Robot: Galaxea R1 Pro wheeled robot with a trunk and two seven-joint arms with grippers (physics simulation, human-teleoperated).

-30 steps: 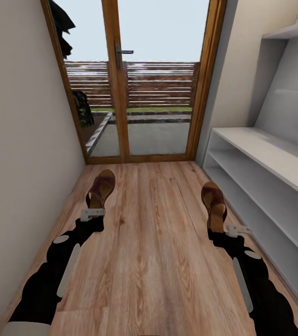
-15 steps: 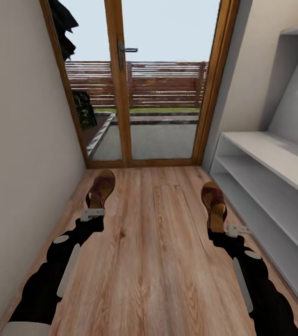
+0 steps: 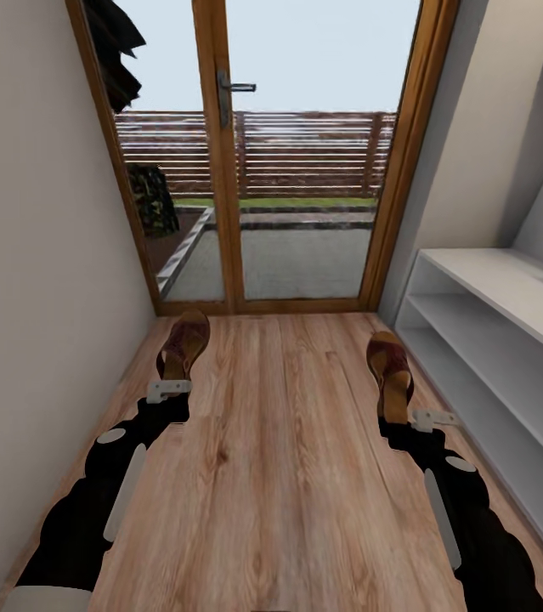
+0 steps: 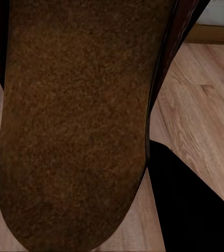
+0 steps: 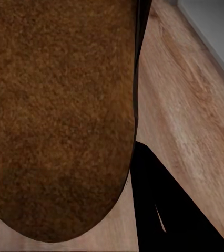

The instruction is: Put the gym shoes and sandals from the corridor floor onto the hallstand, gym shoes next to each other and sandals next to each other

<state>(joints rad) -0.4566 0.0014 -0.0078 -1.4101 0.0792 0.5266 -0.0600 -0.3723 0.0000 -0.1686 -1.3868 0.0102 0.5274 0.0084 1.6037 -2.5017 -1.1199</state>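
Note:
A dark brown sandal (image 3: pixel 184 342) hangs over the corridor floor (image 3: pixel 279 442) in my left gripper (image 3: pixel 171 384), which is shut on its heel end. The second sandal (image 3: pixel 388 364) is held the same way by my right gripper (image 3: pixel 400 411), close to the hallstand (image 3: pixel 509 293). In the left wrist view the tan-brown footbed of the sandal (image 4: pixel 75 121) lies close up beside a black finger (image 4: pixel 193 207). The right wrist view shows the other sandal (image 5: pixel 59 115) beside a black finger (image 5: pixel 170 210). The gym shoes are out of view.
A wooden-framed glass door (image 3: pixel 288 161) closes the corridor ahead. A plain wall (image 3: pixel 42 255) runs along the left. The light grey hallstand lines the right side, its flat top and its two compartments bare. Between the arms lies open wood-plank floor.
The whole picture has shifted: the door looms larger and the hallstand has slid right, so the camera moved. Both sandals stay held in the grippers at the same spots.

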